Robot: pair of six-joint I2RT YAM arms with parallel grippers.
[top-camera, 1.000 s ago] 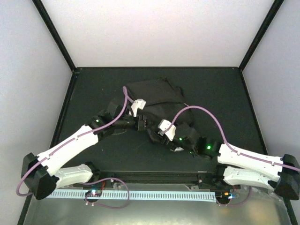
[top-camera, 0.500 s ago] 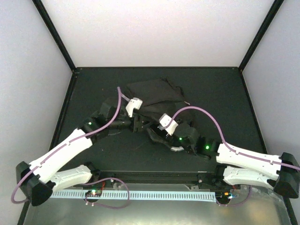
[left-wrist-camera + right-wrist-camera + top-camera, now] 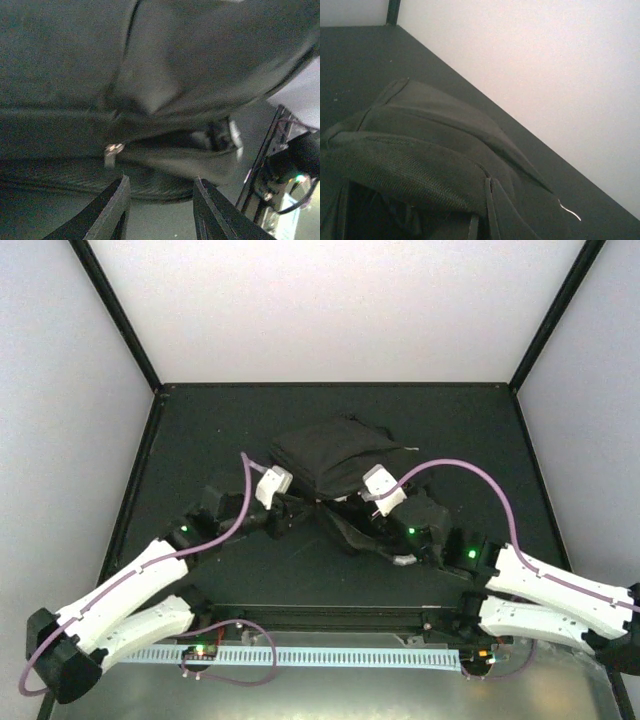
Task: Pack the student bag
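The student bag (image 3: 330,452) is a crumpled black backpack lying mid-table. In the top view my left gripper (image 3: 298,512) is at the bag's left side and my right gripper (image 3: 352,514) at its right side. The left wrist view shows the left gripper (image 3: 161,180) open, with bare table between its fingers; the bag's dark woven rim (image 3: 150,181) lies just beyond the tips. A metal zipper pull (image 3: 112,150) hangs above the left finger. In the right wrist view my right gripper (image 3: 489,184) is shut, pinching the bag's woven rim (image 3: 405,172) and holding it up over a dark opening.
Black posts and white walls enclose the dark table (image 3: 460,430). A thin whitish cord (image 3: 569,210) trails off the bag's far side. The purple cable (image 3: 470,472) arcs above the right arm. In the left wrist view the right arm (image 3: 295,165) stands close at the right edge.
The right gripper closed on the bag's rim and moved right with it. The left arm drew back toward the near left, and its jaws widened, then narrowed. The bag's near edge stretched out.
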